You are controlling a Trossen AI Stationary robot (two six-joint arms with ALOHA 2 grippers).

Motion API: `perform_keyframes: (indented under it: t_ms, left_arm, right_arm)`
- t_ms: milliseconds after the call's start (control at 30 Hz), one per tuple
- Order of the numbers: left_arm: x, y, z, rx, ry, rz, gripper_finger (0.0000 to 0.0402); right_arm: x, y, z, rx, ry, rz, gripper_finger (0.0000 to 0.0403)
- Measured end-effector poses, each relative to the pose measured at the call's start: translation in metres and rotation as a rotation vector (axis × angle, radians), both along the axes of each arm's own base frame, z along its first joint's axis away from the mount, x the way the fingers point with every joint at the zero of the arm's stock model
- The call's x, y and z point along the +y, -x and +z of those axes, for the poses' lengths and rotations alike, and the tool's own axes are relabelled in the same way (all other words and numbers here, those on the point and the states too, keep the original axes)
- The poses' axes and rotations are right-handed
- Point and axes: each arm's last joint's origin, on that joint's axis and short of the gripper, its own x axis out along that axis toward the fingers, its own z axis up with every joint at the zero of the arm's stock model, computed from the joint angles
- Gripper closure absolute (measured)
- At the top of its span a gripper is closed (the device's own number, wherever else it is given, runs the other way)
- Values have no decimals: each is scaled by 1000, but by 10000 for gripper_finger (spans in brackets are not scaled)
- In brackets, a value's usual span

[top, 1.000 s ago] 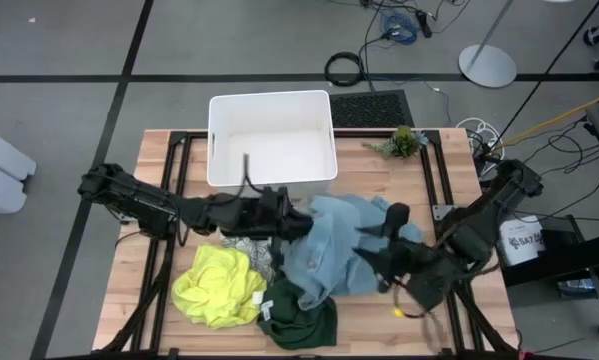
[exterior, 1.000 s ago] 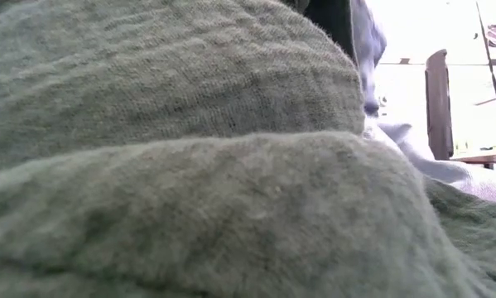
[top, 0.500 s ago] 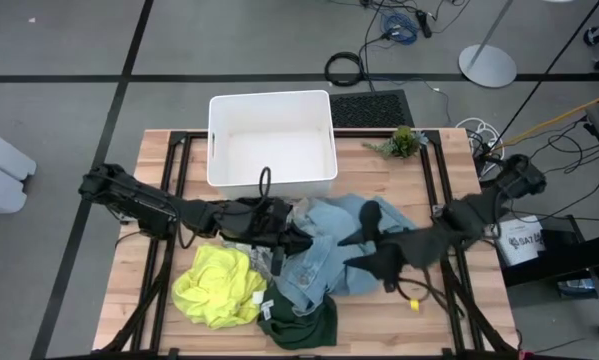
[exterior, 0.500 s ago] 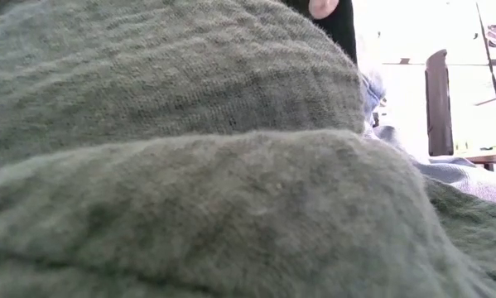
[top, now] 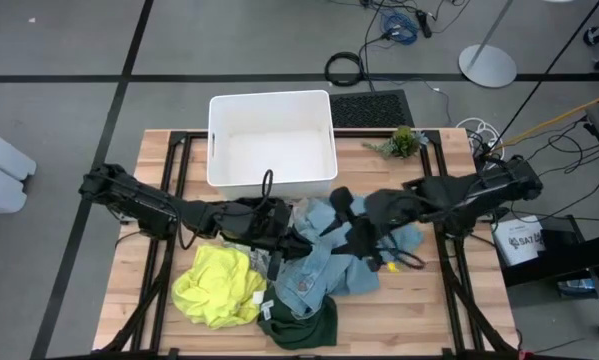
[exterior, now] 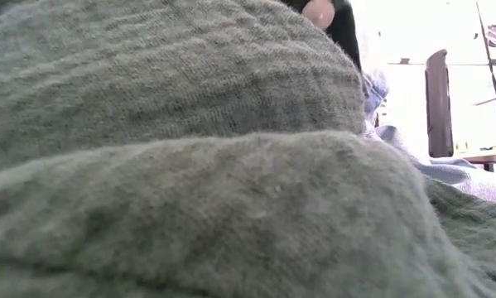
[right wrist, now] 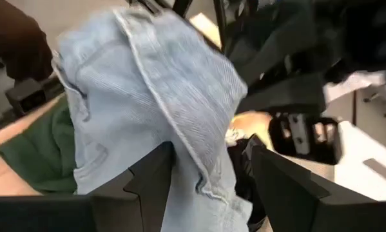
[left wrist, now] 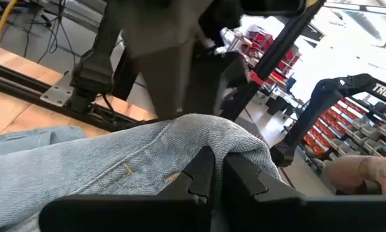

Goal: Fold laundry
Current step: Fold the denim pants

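Both arms work the light blue denim garment (top: 324, 265), bunched mid-desk (top: 419, 300) in front of the white bin (top: 272, 140). Left hand (top: 291, 243) pinches a fold of its edge, fingers pressed together on the cloth; the left wrist view shows denim humped over the fingertips (left wrist: 202, 174). Right hand (top: 354, 222) sits at the garment's far side, fingers (right wrist: 155, 174) set apart with a thick ridge of denim (right wrist: 180, 116) between them. We judge it not yet gripped.

Yellow garment (top: 219, 285) and dark green garment (top: 301, 322) lie at the near edge, the green touching the denim; a patterned white piece (top: 247, 248) peeks from under the left arm.

Step in hand, as we read it: lifting the denim clear to spread it. To do it well, we'd raise both hands together, draw them apart until the cloth hangs taut, and check the green piece isn't dragged along.
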Motion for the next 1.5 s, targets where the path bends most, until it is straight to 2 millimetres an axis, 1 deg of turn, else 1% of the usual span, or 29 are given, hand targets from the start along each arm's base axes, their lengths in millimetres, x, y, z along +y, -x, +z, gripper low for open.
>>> perform_keyframes:
  t_ms: [167, 267, 333, 400, 433, 533, 567, 600, 667, 733, 867, 967, 1133, 1200, 1267, 1333, 1500]
  left_arm:
    - [-1, 0, -1, -2, -43, -31, 375]
    - [-1, 0, -2, -4, -66, -42, 376]
    - [-1, 0, -1, -18, -92, -44, 375]
    - [-1, 1, -1, -26, -119, -44, 375]
    - [-1, 0, -1, -28, -125, -43, 375]
    - [-1, 0, -1, -23, -129, -41, 368]
    - [-1, 1, -2, -15, -132, -38, 362]
    - [0, 1, -3, -4, -136, -28, 355]
    - [1, 1, -6, 41, -152, 0, 335]
    - [2, 2, -13, 108, -176, 29, 312]
    - [10, 3, -24, 218, -225, 58, 266]
    - [14, 5, -29, 273, -273, 63, 245]
    - [20, 6, -35, 340, -323, 62, 235]
    - [20, 9, -40, 381, -351, 31, 235]
    - [16, 10, -46, 377, -369, -2, 235]
    - [11, 13, -55, 385, -374, -19, 235]
    - [4, 18, -88, 400, -332, -32, 235]
  right_arm:
    - [-1, -18, -17, 79, -71, 74, 204]
    - [-1, -18, -21, 110, -68, 74, 208]
    - [-1, -17, -20, 112, -73, 61, 222]
    - [-3, -15, -20, 129, -73, 35, 251]
    - [-3, -14, -21, 136, -74, 32, 273]
    - [-4, -14, -21, 143, -77, 28, 357]
    - [-4, -14, -21, 148, -77, 27, 378]
    - [-4, -13, -22, 156, -80, 22, 386]
    - [-5, -12, -23, 183, -99, -9, 387]
    - [-7, -7, -20, 217, -100, -67, 390]
    - [-13, 10, -6, 275, -113, -173, 397]
    - [-16, 21, 0, 313, -152, -221, 398]
    - [-20, 34, 3, 364, -191, -316, 400]
    - [-22, 37, 1, 384, -176, -375, 400]
    - [-23, 37, 1, 383, -168, -410, 400]
    - [-23, 37, 1, 379, -171, -413, 400]
    - [-23, 35, 2, 362, -177, -403, 401]
